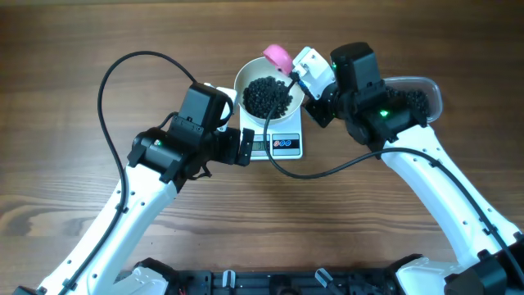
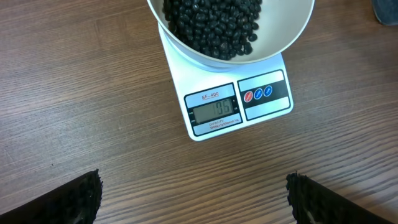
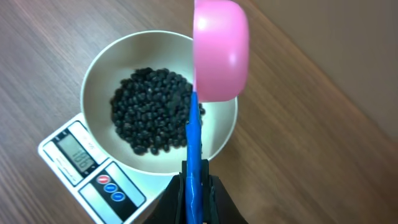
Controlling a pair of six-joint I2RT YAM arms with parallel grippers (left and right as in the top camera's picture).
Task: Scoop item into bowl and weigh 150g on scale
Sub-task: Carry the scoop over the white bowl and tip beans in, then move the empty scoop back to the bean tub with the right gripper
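Table: brown wood-grain table (image 1: 65,123), with both arms reaching in from its near edge.
Scale: the scale (image 1: 282,145) lies flat between the two grippers, its display (image 2: 214,111) towards the left arm.
Bowl: the bowl (image 3: 93,81) sits upright on the scale, just ahead of and below the right fingertips.
Beans: the beans (image 3: 152,118) are heaped in the bowl's bottom, well short of its rim. More show in the clear tub (image 1: 426,86) behind the right fingers, under that arm.
Right gripper: the right gripper (image 3: 198,186) is clamped tight on the blue handle (image 3: 194,143) of the pink scoop (image 3: 221,50).
Scoop: its long axis runs straight out from the fingertips. The head hangs beyond them at the bowl's far rim, turned so only its outer shell shows. Whether anything is inside cannot be told.
Left gripper: the left gripper (image 2: 193,193) is spread wide and holds nothing. The scale lies straight ahead of its fingertips, apart from them.
Display digits: lit, but too blurred to trust.
Key relation: the right arm carries the tool. The bowl is forward of its fingers and the tub is behind them, so another load probably means drawing the handle back to the tub and returning along that same line.
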